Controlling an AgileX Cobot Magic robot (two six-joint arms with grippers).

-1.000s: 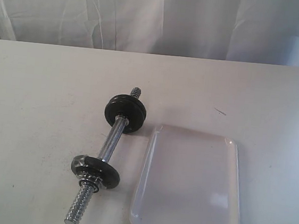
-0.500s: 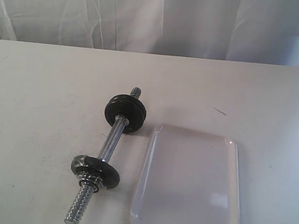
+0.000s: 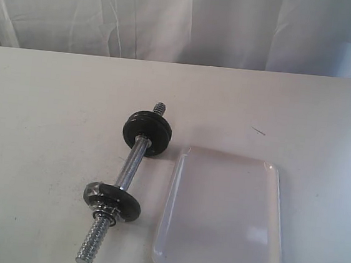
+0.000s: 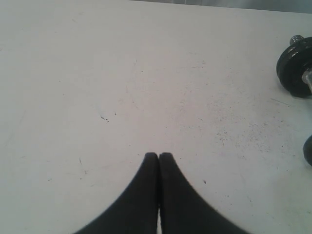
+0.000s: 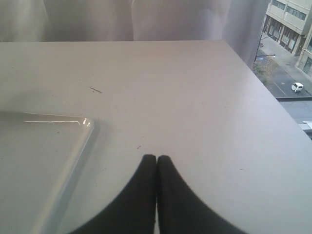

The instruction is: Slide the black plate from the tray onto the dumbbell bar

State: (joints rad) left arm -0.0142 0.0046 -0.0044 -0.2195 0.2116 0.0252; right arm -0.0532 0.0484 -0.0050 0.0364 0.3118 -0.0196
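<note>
The chrome dumbbell bar (image 3: 129, 167) lies slanted on the table, left of the white tray (image 3: 174, 200). A round black plate (image 3: 147, 132) sits on the bar's far end, with threaded rod poking out beyond it. Another round black plate, with a chrome collar against it, sits near the bar's near end. Nothing lies in the tray. My left gripper (image 4: 159, 155) is shut and holds nothing; it hangs over bare table, with the plates (image 4: 295, 68) off to one side. My right gripper (image 5: 156, 157) is shut with nothing in it, beside the tray's corner (image 5: 87, 126). Neither gripper shows in the exterior view.
The white table (image 3: 52, 112) runs back to a pale curtain (image 3: 187, 20). In the right wrist view the table's edge (image 5: 273, 102) lies close by, with a street far below. A small dark mark (image 3: 259, 131) lies behind the tray.
</note>
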